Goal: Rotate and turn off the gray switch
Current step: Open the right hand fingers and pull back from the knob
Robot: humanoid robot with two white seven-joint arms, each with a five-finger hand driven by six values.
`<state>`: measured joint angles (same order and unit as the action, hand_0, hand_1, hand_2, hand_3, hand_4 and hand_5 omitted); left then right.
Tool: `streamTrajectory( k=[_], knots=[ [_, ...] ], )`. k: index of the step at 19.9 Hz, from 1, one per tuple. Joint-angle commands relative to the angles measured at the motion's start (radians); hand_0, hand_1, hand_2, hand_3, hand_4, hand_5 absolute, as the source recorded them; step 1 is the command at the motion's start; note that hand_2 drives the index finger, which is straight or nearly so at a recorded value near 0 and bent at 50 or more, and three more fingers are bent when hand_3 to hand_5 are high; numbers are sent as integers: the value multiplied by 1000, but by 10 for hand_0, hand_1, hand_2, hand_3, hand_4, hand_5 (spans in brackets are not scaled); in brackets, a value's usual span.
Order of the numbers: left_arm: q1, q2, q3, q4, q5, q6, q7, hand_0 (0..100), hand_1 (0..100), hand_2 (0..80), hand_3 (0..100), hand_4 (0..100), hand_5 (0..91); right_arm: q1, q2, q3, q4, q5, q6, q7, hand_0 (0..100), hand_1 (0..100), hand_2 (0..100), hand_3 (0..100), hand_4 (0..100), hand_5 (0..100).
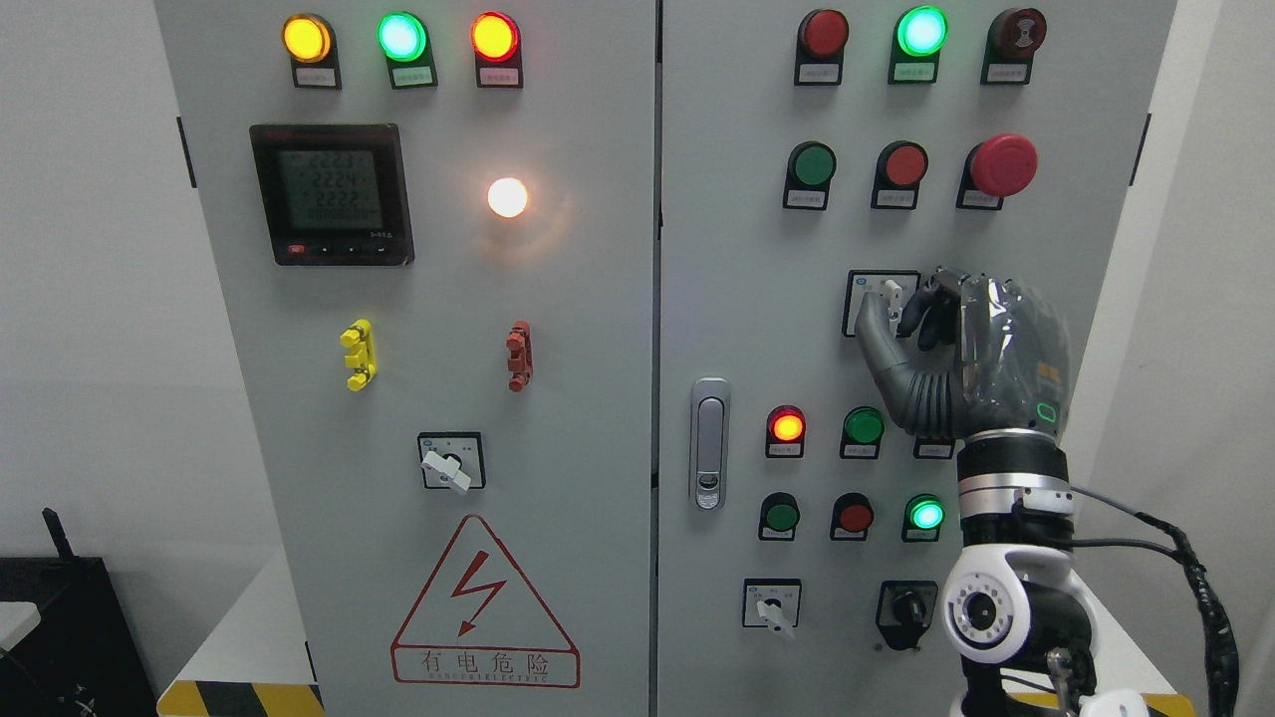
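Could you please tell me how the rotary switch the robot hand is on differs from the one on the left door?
The right-door switch has the right robot hand closed on its handle, which stands about upright; the left-door switch is untouched, its handle slanting down-right. Both have pale handles on square black-framed plates.

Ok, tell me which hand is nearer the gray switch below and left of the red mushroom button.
Right. The right hand is at the gray switch, thumb and fingers closed around its handle. The left hand is not in view.

My right hand sits on the gray rotary switch, seven o'clock of the red mushroom button.
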<state>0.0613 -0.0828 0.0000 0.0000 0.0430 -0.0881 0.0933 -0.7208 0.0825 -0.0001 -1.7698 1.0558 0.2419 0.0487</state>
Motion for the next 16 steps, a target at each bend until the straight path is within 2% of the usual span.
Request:
streamTrajectory(
  k=[1,8,13,16],
  knots=[
    [0,0,-2,14,0,1,0,120,389,0,0,0,0,0,-4,-23,-16,0,-1,0,501,385,715,888,869,1000],
    [0,0,-2,14,0,1,0,120,389,0,0,0,0,11,-7,-31,-51,0,-9,-9,491,385,715,888,869,1000],
    [0,0,-2,14,0,1,0,120,389,0,0,0,0,50,-4,-49,-120,-3,-53,-41,497,381,711,886,870,1000],
    [0,0,-2,15,0,1,0,120,389,0,0,0,0,79,-3,-73,-157,-5,-111,-49,494,379,701,881,864,1000]
  ],
)
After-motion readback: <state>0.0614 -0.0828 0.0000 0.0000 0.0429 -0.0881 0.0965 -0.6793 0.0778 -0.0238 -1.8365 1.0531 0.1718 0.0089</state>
